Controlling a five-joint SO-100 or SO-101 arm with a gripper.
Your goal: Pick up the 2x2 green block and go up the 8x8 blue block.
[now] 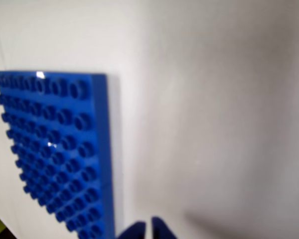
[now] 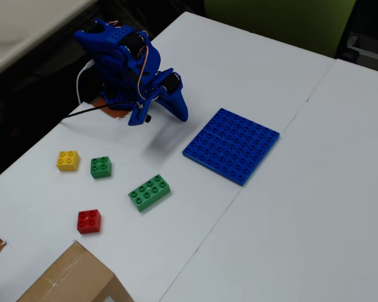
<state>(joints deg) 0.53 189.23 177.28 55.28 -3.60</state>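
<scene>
Nothing of the job is done yet, as far as I can judge. My fingers (image 1: 148, 228) show only as two blue tips at the bottom edge of the wrist view, close together with a thin slit between them and nothing held — narrow, nearly closed. In the fixed view my arm (image 2: 129, 69) sits folded up near its base at the back of the white bench (image 2: 290, 207), the fingers pointing down toward the bare surface, well apart from every brick.

The small green brick (image 2: 101, 167) I am meant to lift lies on the bench in front of me, just beside the yellow brick (image 2: 67, 160) and near the longer green brick (image 2: 149, 192); the red brick (image 2: 89, 221) lies a little further toward the cardboard box (image 2: 69, 280). The wrist view does not show the small green brick at all — it looks instead at the blue plate (image 2: 231, 145), whose studded face fills the left of that view, with no brick on it.

So all the steps remain, I reckon: swing over to the small green brick, open, close on it, lift it, and carry it across to the blue plate.
</scene>
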